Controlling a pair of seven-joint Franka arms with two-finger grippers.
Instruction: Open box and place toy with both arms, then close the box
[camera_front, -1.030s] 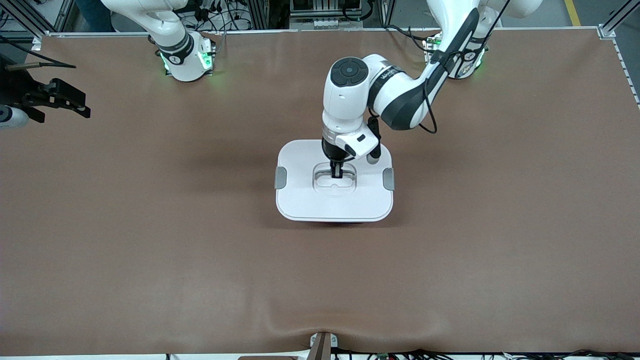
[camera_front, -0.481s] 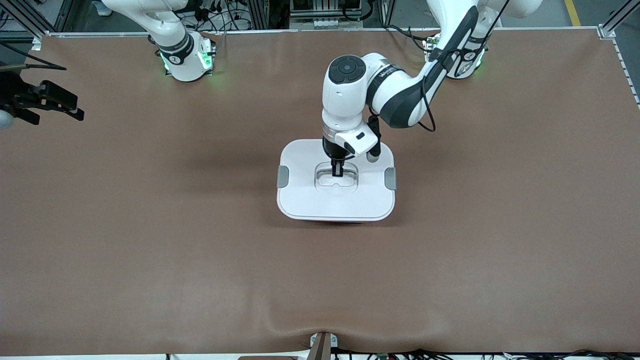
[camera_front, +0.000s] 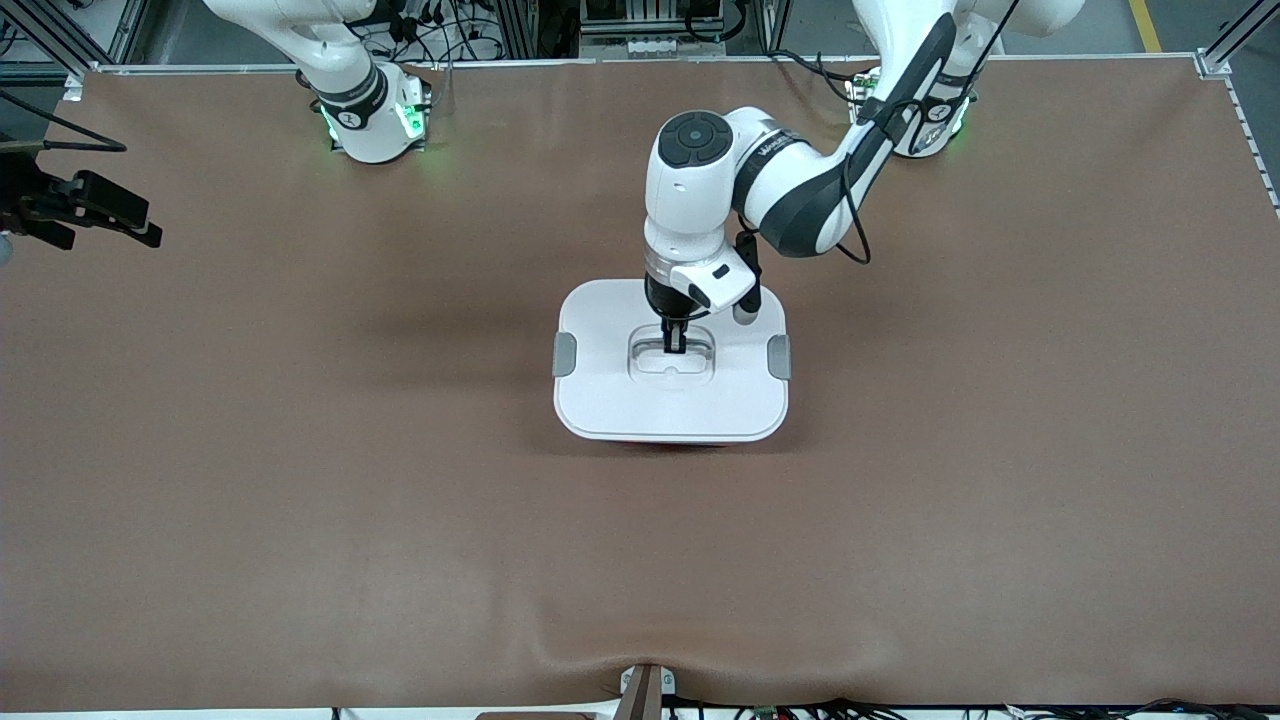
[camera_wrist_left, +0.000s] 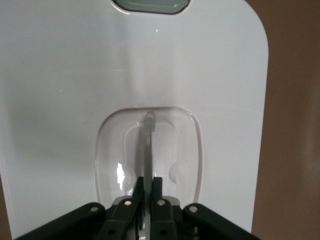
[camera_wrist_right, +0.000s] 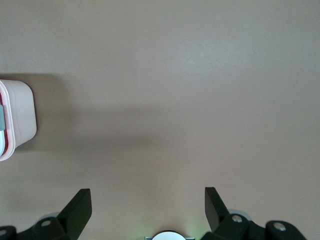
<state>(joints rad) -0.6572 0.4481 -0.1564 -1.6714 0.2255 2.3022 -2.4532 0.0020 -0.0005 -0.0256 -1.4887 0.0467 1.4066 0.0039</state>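
Box (camera_front: 670, 400), frame centre: left gripper (camera_front: 674, 345) clamped shut on lid handle (camera_wrist_left: 148, 145); right gripper (camera_wrist_right: 147, 210) open, frame's upper-left edge.

A brown worktop (camera_front: 300, 480) filled the view, its covering smooth but slightly puckered along the edge nearest the front camera, where a small bracket (camera_front: 645, 690) sat. Cables (camera_front: 450, 25) and metal framing (camera_front: 650, 20) lined the robots' side.

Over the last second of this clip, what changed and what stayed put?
The right tool, open, drew back toward the right arm's end of the table, now almost out of the front view. The left tool stayed shut on the clear handle in the lid of the box. The lid shifted only slightly.
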